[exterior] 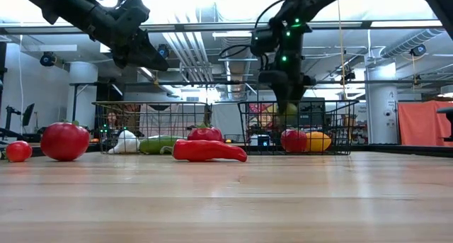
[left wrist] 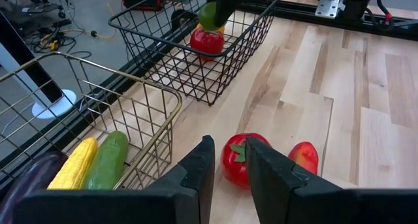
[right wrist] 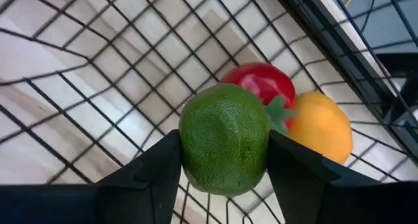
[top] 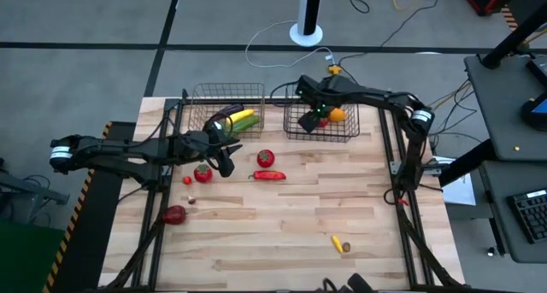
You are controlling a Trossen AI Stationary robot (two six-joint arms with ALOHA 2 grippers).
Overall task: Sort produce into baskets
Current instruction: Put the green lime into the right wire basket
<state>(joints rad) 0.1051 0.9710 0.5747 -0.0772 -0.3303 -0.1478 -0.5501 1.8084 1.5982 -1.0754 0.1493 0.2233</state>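
Note:
My right gripper is shut on a green lime over the dark grey wire basket, which holds a red tomato and an orange. My left gripper hangs empty above the table near the copper basket, its fingers a narrow gap apart. That basket holds corn, a cucumber and an eggplant. A tomato and a red pepper lie on the table ahead of my left gripper. My right gripper pinches the lime by two opposite sides between its two fingers. The fingers come from above, pointing down. The lime hangs clear of the basket's floor, above the tomato and the orange.
More produce lies on the table: a tomato, a small red piece beside it, a red piece near the left edge, and a small yellow corn toward the near right. The middle and the right of the table are bare wood.

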